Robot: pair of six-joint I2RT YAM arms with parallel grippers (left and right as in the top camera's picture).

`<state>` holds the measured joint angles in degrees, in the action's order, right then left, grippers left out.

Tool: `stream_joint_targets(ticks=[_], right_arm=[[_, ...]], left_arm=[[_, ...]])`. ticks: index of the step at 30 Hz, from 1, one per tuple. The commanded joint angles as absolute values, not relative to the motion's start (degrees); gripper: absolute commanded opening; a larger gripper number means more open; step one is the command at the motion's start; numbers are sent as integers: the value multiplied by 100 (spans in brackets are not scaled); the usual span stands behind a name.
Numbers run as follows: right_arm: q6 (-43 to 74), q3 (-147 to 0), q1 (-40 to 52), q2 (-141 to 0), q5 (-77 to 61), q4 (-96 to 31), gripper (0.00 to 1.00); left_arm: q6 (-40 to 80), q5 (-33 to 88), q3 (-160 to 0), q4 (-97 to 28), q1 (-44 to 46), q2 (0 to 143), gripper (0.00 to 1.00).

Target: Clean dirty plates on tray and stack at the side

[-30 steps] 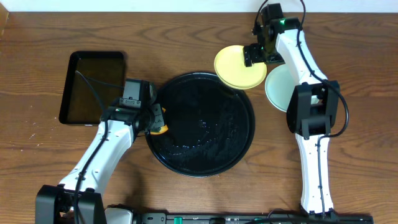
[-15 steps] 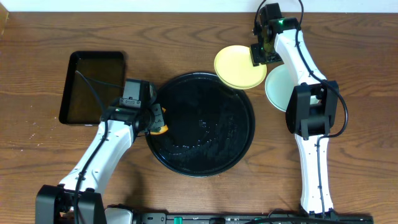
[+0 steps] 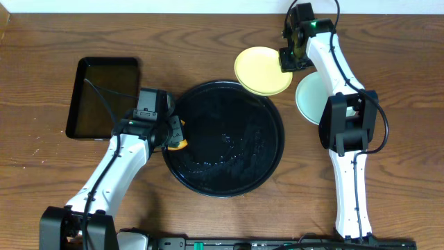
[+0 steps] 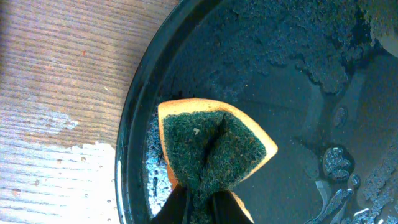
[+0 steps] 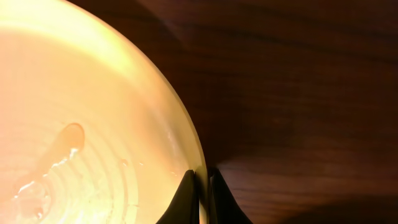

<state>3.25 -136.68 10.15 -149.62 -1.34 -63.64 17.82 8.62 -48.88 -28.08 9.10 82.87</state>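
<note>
**Right gripper [image 3: 289, 60] clamps yellow plate [image 3: 260, 71], which has slid left**

Since a second ago the right gripper's jaws have come together from wide apart. They now pinch the yellow plate's right rim, and the plate has moved a little left and towards the far edge. In the wrist view the two fingers [image 5: 186, 196] meet on the thin rim, with the plate's face to their left. That face shows water beads and no sauce that I can make out, so it looks wiped.

The plate's near edge overlaps the far rim of the tray [image 3: 222, 163], and the rest of it is over the table [image 3: 388, 55]. A mint plate [image 3: 309, 101] lies on the table just right of the tray, partly under the right arm. I cannot tell whether a second plate sits beneath it.

The tray is wet and carries no plate inside its rim. The left gripper [image 3: 172, 135] is at the tray's left edge, jaws closed on a folded sponge [image 4: 211, 146]. A small tray [image 3: 104, 97] lies further left.

Washing seems done. What looks left is setting the yellow plate on the mint one.
</note>
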Motion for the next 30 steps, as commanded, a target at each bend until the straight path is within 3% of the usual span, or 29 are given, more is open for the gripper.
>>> stream_joint_targets(ticks=[1, 18, 30], right_arm=[[578, -13688, 1105, -14809, -220, -6403, 1], [998, -13688, 910, -12597, -281, -7050, 2], [1068, -13675, 255, -12366, -281, -8418, 2]], left_arm=[[1787, 794, -4971, -2803, 880, 8296, 8], [1787, 797, -4971, -2847, 880, 8296, 8], [1787, 797, -4971, -2869, 880, 8296, 9]])
